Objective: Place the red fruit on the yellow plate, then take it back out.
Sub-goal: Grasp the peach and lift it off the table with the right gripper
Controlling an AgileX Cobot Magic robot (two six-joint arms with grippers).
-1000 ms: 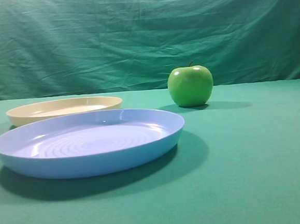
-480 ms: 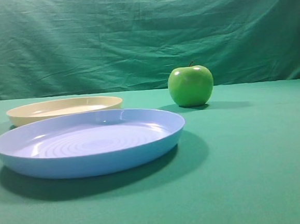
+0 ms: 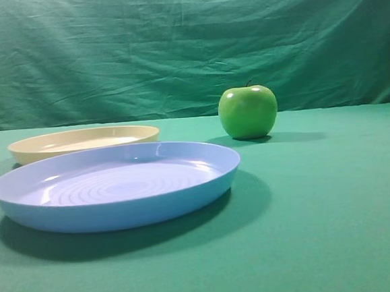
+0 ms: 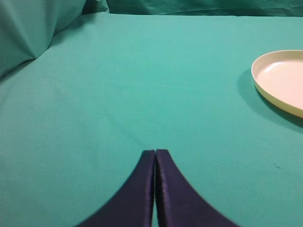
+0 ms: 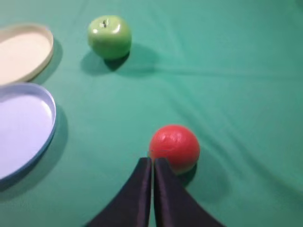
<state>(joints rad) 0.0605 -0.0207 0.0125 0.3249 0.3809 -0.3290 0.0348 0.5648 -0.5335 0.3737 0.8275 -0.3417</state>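
Nothing has moved since the earlier frames — both plates and the apple sit exactly where they were in the high view.

Green cloth (image 3: 334,202) covers the table and hangs as a backdrop behind it. On it, the blue plate (image 3: 119,213) is the biggest item, nearest the high camera at about 8 o'clock in that view. Behind it, at 10 o'clock and partly hidden by the blue rim, lies the yellow plate (image 3: 26,151); nothing rests on it in any view. The green apple (image 3: 248,111) stands upright, stem up, at about 1 o'clock from the blue plate, apart from both plates.

From the right wrist view, the red fruit (image 5: 176,145) sits on the cloth well apart from the yellow plate, which is at 10 o'clock there. The right claw (image 5: 153,161) is clenched with nothing between its tips, which sit just at the fruit's near-left edge — whether they touch it I cannot tell.

The left claw (image 4: 155,152) is likewise clenched on nothing, over bare cloth, with the yellow plate off at 2 o'clock.
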